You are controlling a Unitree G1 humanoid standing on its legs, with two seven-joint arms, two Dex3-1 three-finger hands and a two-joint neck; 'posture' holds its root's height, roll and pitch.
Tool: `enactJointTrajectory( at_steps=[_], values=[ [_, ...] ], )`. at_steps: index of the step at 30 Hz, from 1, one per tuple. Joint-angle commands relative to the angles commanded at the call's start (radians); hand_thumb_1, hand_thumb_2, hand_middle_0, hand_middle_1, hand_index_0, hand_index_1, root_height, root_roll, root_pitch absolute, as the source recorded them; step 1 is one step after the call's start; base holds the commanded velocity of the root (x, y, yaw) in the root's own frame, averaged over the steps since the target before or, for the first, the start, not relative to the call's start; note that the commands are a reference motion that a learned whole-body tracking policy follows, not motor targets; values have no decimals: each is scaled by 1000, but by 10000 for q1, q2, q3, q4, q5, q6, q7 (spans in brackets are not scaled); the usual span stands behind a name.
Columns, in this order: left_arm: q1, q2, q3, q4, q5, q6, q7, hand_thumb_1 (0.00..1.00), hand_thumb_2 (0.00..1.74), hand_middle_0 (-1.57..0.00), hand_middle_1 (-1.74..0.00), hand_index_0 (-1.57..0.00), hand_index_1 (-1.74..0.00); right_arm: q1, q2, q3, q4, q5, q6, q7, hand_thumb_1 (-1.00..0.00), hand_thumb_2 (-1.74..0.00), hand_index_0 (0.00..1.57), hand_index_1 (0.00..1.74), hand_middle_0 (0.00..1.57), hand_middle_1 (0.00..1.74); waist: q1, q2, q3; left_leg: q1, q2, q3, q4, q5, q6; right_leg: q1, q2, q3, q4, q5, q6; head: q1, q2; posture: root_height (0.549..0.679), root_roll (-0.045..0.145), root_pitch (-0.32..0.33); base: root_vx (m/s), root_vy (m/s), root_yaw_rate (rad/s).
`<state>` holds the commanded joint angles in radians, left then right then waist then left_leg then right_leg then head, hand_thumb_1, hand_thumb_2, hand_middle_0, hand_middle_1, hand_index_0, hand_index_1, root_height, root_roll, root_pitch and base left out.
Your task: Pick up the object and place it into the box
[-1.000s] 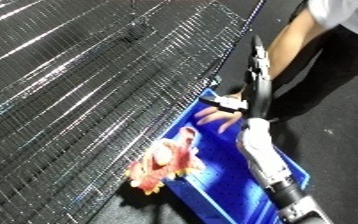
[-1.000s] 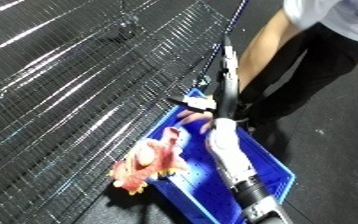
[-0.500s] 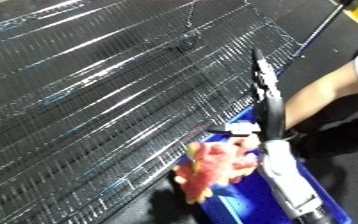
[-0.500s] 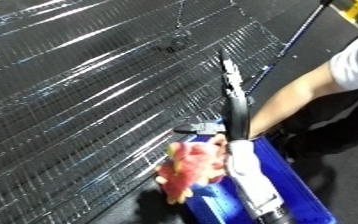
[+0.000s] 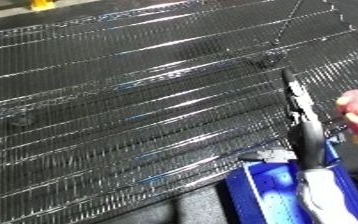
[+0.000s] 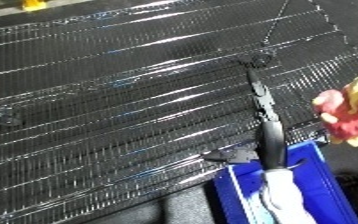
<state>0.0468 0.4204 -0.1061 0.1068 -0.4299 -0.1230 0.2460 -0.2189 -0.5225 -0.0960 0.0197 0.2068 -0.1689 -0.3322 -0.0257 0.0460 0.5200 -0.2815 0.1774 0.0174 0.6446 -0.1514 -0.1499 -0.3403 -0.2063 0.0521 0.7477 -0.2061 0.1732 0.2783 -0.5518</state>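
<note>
The object, a soft pink, red and yellow toy (image 6: 346, 114), shows at the right edge, above the far corner of the blue bin (image 6: 238, 192) and over the edge of the rack. What holds it is cut off by the view's edge. My right forearm (image 6: 278, 197), white, rises from the bin area. Its black hand (image 6: 271, 142) runs on as a long thin black shape over the wires, to the left of the toy and apart from it. My left hand does not show.
A large black wire rack (image 5: 140, 100) fills most of the view, and its near edge meets the bin's far left corner. A small yellow thing (image 6: 33, 5) lies past the rack at the top left. Dark floor shows at the bottom left.
The camera has swung left and up across the rack. The toy, earlier at the bin's left rim beside my forearm, now sits higher at the right edge. The person is out of view.
</note>
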Motion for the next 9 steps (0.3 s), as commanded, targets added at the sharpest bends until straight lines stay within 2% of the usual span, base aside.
enactJointTrajectory(
  at_steps=[9],
  values=[
    [-320,55,174,-254,35,-163,161,1000,1740,-1570,-1740,-1570,-1740,-332,-182,828,268,-392,204,415,0,0,0,0,0,0,385,-70,0,-63,-122,-193,-10,43,30,-3,-111,-142,172,-76,31,-1599,-165,622,44,-188,3,3,98]
  ],
)
